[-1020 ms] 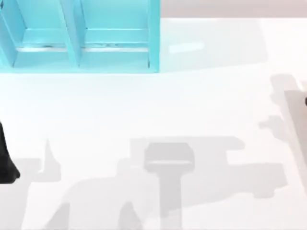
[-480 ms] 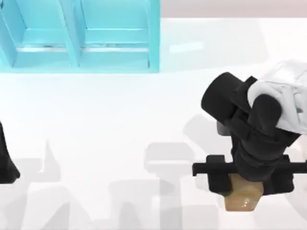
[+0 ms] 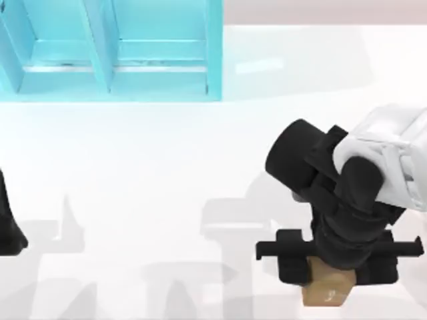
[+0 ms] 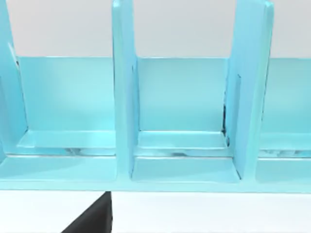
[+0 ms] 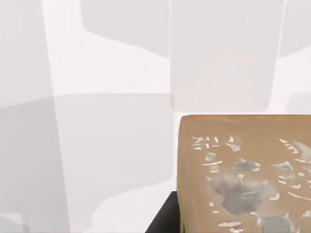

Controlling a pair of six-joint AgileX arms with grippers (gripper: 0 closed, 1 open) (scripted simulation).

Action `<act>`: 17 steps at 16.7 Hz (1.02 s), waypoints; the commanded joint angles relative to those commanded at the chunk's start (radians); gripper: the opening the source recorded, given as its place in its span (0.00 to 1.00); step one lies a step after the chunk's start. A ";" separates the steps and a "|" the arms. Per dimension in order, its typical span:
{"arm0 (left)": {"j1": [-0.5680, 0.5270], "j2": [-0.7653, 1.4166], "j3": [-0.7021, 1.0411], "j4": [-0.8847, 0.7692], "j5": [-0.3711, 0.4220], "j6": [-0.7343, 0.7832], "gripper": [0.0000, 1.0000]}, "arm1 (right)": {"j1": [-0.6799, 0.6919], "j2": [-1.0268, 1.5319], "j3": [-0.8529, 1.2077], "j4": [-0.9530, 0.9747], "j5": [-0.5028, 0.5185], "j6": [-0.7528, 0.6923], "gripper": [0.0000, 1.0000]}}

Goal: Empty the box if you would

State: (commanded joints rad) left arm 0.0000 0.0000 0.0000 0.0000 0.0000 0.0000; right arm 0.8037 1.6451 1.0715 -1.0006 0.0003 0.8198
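The compartmented box (image 3: 110, 50) stands at the table's (image 3: 167, 167) far left, the right gripper (image 3: 330, 267) with a block (image 3: 327, 291) sits near the front right, and the left arm (image 3: 10, 223) waits at the left edge.

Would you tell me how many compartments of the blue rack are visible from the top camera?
2: both in the blue rack at the table's far left, side by side, split by a divider. More may lie beyond the frame edge.

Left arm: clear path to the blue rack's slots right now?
Probably yes. The left arm sits at the table's left edge, the blue rack stands beyond it with nothing between, and the left wrist view looks straight into open slots. The right tool holds a brown box at the front right.
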 joint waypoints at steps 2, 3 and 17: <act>0.000 0.000 0.000 0.000 0.000 0.000 1.00 | 0.001 0.014 -0.022 0.036 0.001 0.001 0.00; 0.000 0.000 0.000 0.000 0.000 0.000 1.00 | 0.003 0.024 -0.039 0.062 0.001 0.000 0.00; 0.000 0.000 0.000 0.000 0.000 0.000 1.00 | 0.007 0.069 -0.112 0.185 0.002 0.002 0.45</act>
State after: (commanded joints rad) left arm 0.0000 0.0000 0.0000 0.0000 0.0000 0.0000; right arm 0.8102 1.7142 0.9599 -0.8159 0.0020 0.8213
